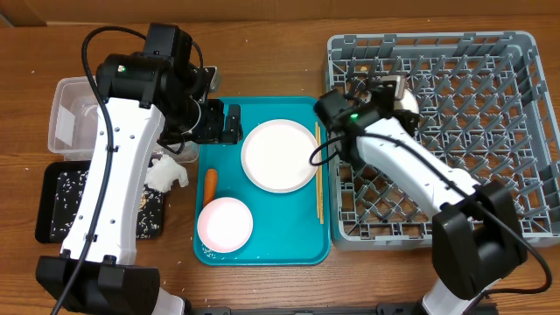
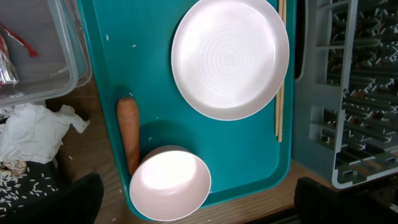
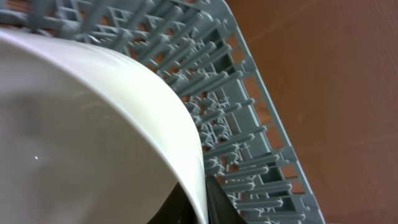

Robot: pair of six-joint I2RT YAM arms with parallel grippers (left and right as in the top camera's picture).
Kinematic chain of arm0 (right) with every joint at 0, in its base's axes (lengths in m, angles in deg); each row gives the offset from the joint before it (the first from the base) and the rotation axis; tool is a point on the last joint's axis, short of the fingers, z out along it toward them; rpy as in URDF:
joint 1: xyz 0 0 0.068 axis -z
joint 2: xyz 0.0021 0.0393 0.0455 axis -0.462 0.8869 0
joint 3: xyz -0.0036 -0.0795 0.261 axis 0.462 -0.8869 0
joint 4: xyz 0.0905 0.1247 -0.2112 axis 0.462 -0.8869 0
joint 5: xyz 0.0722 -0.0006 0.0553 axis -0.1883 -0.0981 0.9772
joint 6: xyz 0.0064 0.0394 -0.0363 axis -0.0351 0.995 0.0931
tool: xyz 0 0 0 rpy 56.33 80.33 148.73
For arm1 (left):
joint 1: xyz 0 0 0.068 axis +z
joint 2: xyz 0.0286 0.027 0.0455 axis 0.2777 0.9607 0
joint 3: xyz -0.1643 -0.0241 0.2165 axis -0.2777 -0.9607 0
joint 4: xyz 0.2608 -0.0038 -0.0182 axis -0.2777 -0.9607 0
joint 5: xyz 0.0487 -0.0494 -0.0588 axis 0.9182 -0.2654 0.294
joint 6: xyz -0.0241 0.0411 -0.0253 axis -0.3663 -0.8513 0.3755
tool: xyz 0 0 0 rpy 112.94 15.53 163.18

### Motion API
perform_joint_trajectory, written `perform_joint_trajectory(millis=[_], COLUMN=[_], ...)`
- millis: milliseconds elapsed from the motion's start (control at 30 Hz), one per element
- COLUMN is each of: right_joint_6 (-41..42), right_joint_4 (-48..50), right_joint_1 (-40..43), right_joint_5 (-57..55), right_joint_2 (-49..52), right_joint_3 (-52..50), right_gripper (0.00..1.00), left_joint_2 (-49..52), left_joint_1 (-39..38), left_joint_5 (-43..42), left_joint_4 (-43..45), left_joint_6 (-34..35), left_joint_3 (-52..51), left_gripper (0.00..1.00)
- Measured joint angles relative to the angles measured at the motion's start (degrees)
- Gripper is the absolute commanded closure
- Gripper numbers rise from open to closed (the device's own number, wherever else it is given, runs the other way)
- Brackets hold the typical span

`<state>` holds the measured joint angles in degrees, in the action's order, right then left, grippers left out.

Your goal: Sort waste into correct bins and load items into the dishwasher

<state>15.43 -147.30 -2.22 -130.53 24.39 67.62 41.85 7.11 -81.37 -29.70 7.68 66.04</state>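
My right gripper (image 1: pixel 394 92) is over the grey dish rack (image 1: pixel 490 131) near its back left, shut on the rim of a small white bowl (image 1: pixel 406 96). In the right wrist view the bowl (image 3: pixel 93 124) fills the left half, its rim pinched between dark fingers (image 3: pixel 225 205) above the rack's pegs (image 3: pixel 249 93). My left gripper (image 1: pixel 219 122) hangs open over the teal tray (image 1: pixel 271 249), holding nothing. On the tray lie a white plate (image 2: pixel 230 56), a pale pink bowl (image 2: pixel 171 183) and an orange carrot (image 2: pixel 129 134).
Thin chopsticks (image 2: pixel 280 74) lie along the tray's right side. Left of the tray stand a clear tub (image 1: pixel 74 118) with a red wrapper (image 2: pixel 18 40) inside, and a black tray (image 1: pixel 61 203) strewn with rice. A crumpled napkin (image 1: pixel 166 173) rests between them.
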Motion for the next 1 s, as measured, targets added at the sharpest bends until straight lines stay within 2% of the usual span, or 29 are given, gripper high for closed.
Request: perform_joint_trajectory(millis=[67, 133, 367, 500, 767, 1000], right_joint_6=[-0.09, -0.22, -0.04, -0.28, -0.72, -0.72], right_joint_4=[0.35, -0.26, 0.44, 0.15, -0.52, -0.24], right_joint_1=[-1.62, -3.17, -2.45, 0.46, 12.09, 15.37], right_joint_5=[1.27, 2.51, 0.92, -2.38, -4.44, -0.68], right_joint_2=[0.00, 0.15, 0.02, 0.02, 0.72, 0.72], right_joint_3=[0.00, -0.11, -0.13, 0.61, 4.44, 4.52], right_gripper=[0.91, 0.96, 0.96, 0.96, 0.96, 0.96], left_joint_2=[0.00, 0.00, 0.00, 0.00, 0.00, 0.00], left_joint_1=[0.00, 0.00, 0.00, 0.00, 0.00, 0.00], left_joint_5=[-0.02, 0.00, -0.02, -0.02, -0.02, -0.02], left_joint_4=[0.00, 0.00, 0.00, 0.00, 0.02, 0.00], left_joint_6=[0.00, 0.00, 0.00, 0.00, 0.00, 0.00], left_joint_3=[0.00, 0.00, 0.00, 0.00, 0.00, 0.00], left_gripper=[0.00, 0.00, 0.00, 0.00, 0.00, 0.00])
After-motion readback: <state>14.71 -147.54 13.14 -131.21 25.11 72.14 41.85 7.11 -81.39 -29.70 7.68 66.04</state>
